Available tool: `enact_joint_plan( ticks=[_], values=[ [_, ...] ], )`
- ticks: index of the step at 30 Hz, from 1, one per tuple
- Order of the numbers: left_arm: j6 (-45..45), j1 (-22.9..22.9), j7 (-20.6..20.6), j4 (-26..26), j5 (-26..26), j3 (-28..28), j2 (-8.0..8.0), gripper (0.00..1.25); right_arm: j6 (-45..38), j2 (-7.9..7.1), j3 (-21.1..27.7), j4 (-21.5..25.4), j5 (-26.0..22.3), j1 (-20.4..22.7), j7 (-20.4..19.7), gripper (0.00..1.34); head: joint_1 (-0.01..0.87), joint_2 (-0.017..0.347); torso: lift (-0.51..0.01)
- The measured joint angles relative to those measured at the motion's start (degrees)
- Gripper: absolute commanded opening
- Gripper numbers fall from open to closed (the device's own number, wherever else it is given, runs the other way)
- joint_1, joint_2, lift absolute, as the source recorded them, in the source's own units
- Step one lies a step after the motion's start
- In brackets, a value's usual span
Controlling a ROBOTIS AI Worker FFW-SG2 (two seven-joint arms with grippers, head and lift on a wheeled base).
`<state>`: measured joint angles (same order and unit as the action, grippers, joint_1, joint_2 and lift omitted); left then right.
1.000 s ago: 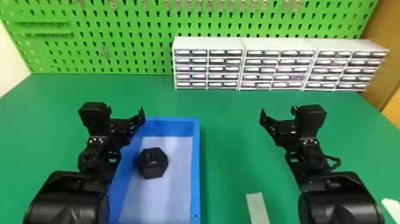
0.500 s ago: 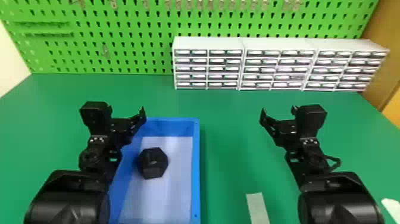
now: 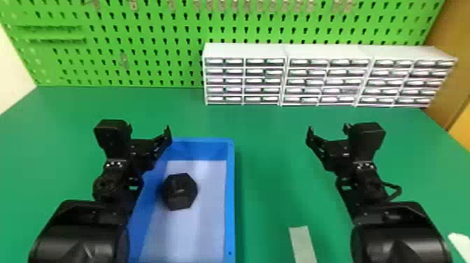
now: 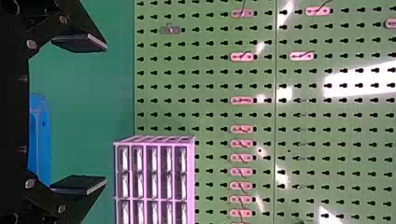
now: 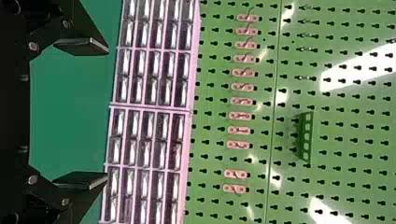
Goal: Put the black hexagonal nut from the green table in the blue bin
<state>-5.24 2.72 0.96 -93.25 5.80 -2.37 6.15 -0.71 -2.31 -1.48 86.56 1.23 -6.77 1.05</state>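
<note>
Head view: A green table (image 3: 265,119) spreads across the frame. At lower center-left is a blue bin (image 3: 229,203) with a pale floor. The black hexagonal nut (image 3: 179,191) is inside it, near the wall on the frame's left side; I cannot tell whether it touches that wall. My left gripper (image 3: 148,128), left of center, has its fingers spread and holds nothing; one fingertip appears against the bin's upper left corner. My right gripper (image 3: 328,128), right of center, is likewise parted and empty, over the green surface. Between my arms, at the bottom edge, lies a pale strip (image 3: 303,244); a white piece (image 3: 458,244) sits in the lower right corner. White drawer units (image 3: 244,50) stand side by side from the upper center to the upper right, before a bright green pegboard (image 3: 147,52) with metal hooks along the top edge.

Left wrist view: The flat fingers of my left gripper (image 4: 106,113) stand wide apart with nothing between their tips. Part of the bin's blue rim shows beyond, with drawers and pegboard farther off.

Right wrist view: My right gripper (image 5: 108,113) is spread just as wide, grasping nothing. Beyond are the table, the drawers and a small green holder (image 5: 306,136) on the pegboard.
</note>
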Motion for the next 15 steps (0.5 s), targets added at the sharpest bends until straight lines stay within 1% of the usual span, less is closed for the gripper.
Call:
enact_joint_plan(
  ticks=[15],
  values=[
    [0.0,0.0,0.0,0.0,0.6,0.3,-0.04,0.98,0.0,-0.02,-0.4,0.0,-0.5,0.0,0.0,1.01,0.686,0.051,-0.096]
  ],
)
